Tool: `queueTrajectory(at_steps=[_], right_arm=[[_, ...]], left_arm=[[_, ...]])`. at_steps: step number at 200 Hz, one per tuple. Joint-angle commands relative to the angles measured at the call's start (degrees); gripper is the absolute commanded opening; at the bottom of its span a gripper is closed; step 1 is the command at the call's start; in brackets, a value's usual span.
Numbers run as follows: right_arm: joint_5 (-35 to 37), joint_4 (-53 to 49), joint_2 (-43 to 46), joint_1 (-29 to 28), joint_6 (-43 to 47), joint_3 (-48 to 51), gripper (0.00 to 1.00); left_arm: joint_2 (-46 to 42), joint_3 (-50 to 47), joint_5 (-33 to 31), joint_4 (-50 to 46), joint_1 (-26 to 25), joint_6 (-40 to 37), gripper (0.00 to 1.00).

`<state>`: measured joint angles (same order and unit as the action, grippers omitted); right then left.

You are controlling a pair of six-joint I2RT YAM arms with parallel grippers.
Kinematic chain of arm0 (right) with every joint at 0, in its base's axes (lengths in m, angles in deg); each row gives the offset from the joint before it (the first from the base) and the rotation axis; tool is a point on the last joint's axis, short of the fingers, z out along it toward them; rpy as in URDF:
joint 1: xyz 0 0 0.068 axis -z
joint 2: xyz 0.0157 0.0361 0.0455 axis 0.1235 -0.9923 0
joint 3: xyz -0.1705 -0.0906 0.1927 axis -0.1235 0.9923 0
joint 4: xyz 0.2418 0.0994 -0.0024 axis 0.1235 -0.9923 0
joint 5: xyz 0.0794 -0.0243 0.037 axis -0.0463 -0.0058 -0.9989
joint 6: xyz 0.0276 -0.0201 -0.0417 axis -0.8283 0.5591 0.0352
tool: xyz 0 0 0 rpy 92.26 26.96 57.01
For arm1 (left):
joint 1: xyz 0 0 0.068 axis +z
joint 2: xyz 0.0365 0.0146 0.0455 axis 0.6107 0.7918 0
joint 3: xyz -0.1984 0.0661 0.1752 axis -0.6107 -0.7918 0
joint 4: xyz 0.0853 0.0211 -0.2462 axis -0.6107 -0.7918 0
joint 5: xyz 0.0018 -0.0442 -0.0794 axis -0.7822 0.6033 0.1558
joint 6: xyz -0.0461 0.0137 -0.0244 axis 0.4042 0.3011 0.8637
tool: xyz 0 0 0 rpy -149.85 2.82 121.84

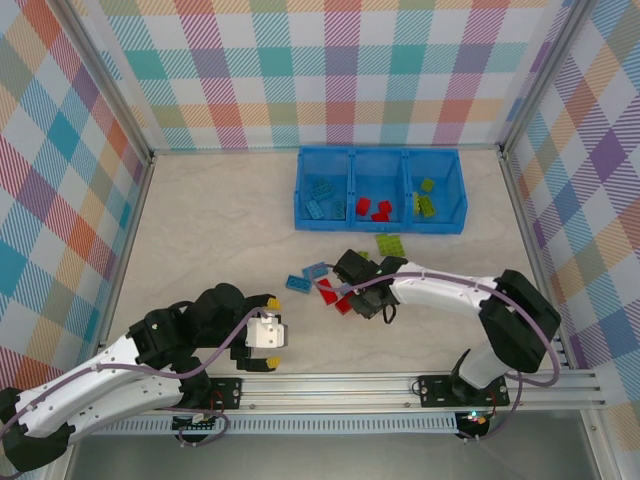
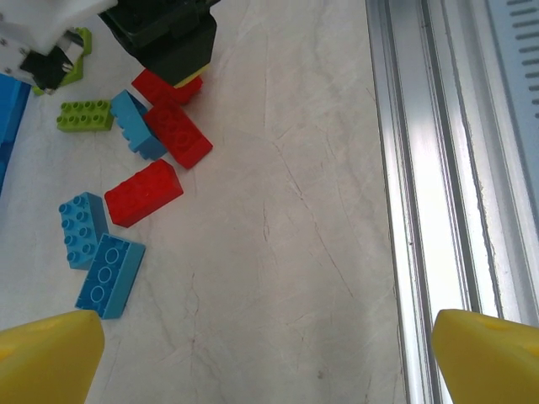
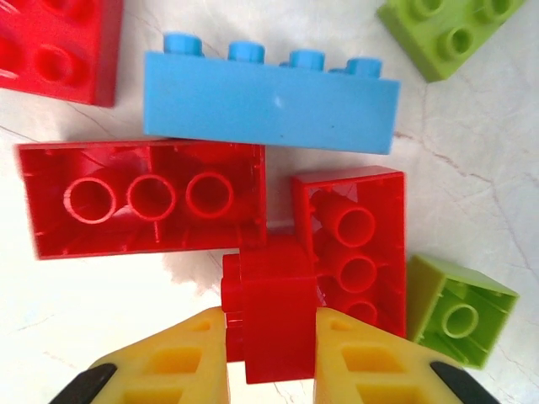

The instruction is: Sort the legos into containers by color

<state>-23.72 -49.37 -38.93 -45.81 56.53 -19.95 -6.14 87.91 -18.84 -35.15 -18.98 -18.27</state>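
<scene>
One red brick (image 3: 274,295) pinched in right gripper (image 3: 271,324) at wrist view, left gripper (image 2: 268,349) gaping, empty, blue tray (image 1: 380,222) part-filled overhead.

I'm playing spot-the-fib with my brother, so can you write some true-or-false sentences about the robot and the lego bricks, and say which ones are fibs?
1. The right tool is shut on a small red brick. True.
2. The left tool carries a blue brick. False: it is open and holds nothing.
3. The middle compartment of the blue tray holds red bricks. True.
4. The tray's left compartment holds lime ones. False: the green bricks are in the right compartment, and the left holds blue bricks.
5. Every brick is in the tray. False: loose bricks lie on the table.
</scene>
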Motion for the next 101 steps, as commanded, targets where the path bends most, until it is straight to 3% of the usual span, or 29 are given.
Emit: queueTrajectory(at_steps=[1,20,54,101], right_arm=[[0.09,-0.62,7.41,0.23,-1.84,-0.44,0.23],[1.78,0.36,12.31,1.75,-2.73,-1.03,0.2],[-0.08,5.14,14.89,13.28,-0.66,-5.21,0.17],[1.16,14.09,-1.94,23.63,6.27,-19.44,0.19]], left_arm=[[-1.42,-0.77,1.0,3.37,-0.42,-0.62,1.0],[-3.73,-1.32,-1.11,8.4,-0.27,2.98,1.0],[-9.22,-3.22,-1.33,17.65,1.78,9.58,1.0],[-11.72,-2.46,-13.13,21.7,5.56,21.76,1.0]])
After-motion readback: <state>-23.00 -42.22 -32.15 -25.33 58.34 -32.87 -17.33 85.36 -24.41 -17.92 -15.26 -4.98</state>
